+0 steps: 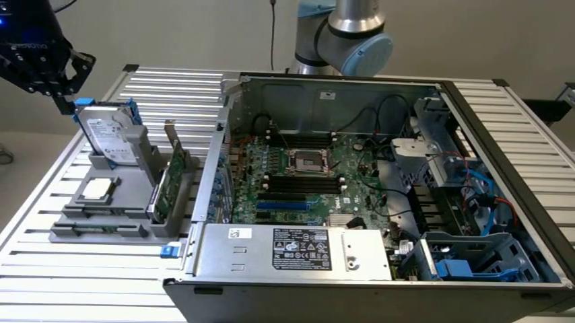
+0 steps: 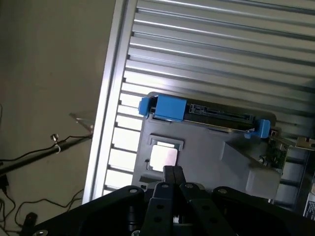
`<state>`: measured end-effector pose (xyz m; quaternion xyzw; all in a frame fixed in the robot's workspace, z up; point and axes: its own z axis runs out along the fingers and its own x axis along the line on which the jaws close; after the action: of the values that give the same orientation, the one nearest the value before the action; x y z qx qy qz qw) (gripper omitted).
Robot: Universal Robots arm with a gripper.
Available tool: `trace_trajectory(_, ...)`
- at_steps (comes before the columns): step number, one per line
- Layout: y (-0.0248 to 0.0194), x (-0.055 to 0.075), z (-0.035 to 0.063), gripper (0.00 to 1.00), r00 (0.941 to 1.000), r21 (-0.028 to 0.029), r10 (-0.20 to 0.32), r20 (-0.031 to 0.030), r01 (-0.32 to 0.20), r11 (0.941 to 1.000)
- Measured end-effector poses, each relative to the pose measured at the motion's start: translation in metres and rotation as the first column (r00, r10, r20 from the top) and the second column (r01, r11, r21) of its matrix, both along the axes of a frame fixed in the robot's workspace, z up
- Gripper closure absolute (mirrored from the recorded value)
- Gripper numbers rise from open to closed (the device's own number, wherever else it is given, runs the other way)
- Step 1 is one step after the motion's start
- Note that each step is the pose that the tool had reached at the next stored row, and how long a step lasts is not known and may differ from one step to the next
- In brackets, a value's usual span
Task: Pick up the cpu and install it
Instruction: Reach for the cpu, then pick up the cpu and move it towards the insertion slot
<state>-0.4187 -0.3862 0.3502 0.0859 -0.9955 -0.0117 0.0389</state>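
Gripper (image 1: 64,104) fingers are pressed together with no gap between them, and they hold nothing. In the wrist view the closed fingertips (image 2: 170,170) point towards the cpu (image 2: 163,157) from above, apart from it.

The cpu (image 1: 97,190) lies flat, metal top upward, in a shallow recess of the grey holder (image 1: 99,227). The holder stands on the slatted table (image 1: 54,276), at the exterior view's left of the open computer case (image 1: 503,121). In the same holder the hard drive (image 1: 110,138) stands upright behind the chip, and the green circuit card (image 1: 171,176) stands on edge between the chip and the case. In the exterior view the gripper hangs near the top of the hard drive; I cannot tell if it touches the blue bracket there.

I judge that the work is at the approach for the pick, because the chip is in its recess. The socket (image 1: 310,161) on the board inside the case looks unfilled. A grasp would call for the fingers to part wider than the chip and to come down straight over it, clear of the tall drive beside it.
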Motion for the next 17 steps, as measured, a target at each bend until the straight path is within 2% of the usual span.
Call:
trace_trajectory(5,0.0001,-0.0019,-0.0015,0.89,0.9984,-0.0002,-0.057,-0.0003,0.057,0.9984)
trace_trajectory(8,-0.0008,-0.0072,-0.0018,0.89,0.9982,0.0001,-0.06,0.0019,0.06,0.9982)
trace_trajectory(17,-0.0009,-0.0077,-0.0018,0.89,0.9982,0.0003,-0.059,0.0022,0.059,0.9982)
